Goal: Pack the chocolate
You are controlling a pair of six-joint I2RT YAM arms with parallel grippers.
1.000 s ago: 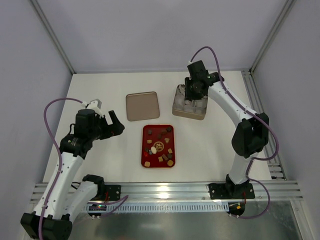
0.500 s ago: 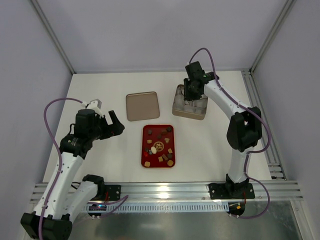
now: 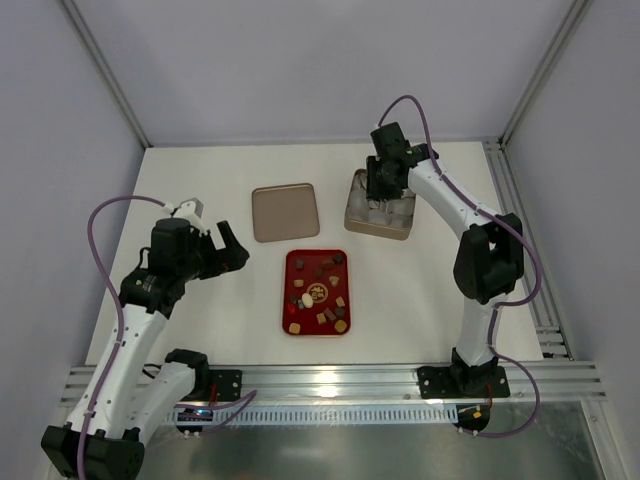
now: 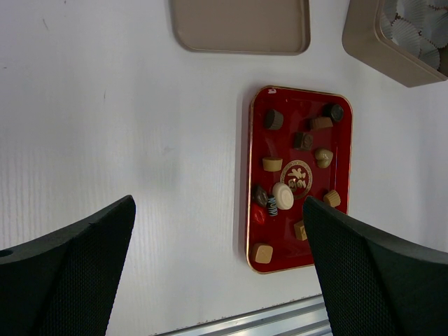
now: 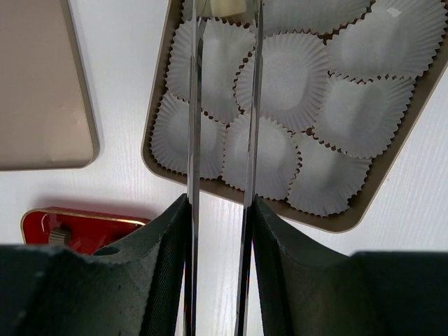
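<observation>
REACHING FOR THE BOX: The right arm (image 3: 455,215) rises from its base at the near edge of the table (image 3: 200,180). Its elbow is bent high, its forearm angles away and to the left, and its wrist tips down over the open box (image 5: 339,222) at the far right. The right jaws, 2 long thin blades, stand narrow and parallel above the box's left-hand cups (image 5: 283,80), white crinkled paper liners packed side by side. Between the blade tips, at the very top edge of the wrist view, sits 1 pale piece (image 5: 225,7). It is cut off by the frame there, so it cannot be told whether the blades grip it or merely flank it.

The left arm (image 3: 150,290) is folded at the table's left side with its wrist raised. The left jaws are spread wide above the table and aimed toward the red tray (image 4: 323,246), apart from it.

The chocolate (image 4: 302,141) lies in the tray at the table's centre, nearer the arms than the box. It comprises about 16 small pieces, dark brown, tan and 1 round whitish piece (image 4: 283,195), scattered loose over the red floor. A flat tan lid (image 3: 285,212) rests on the table just beyond the tray and left of the box, separate from both.
</observation>
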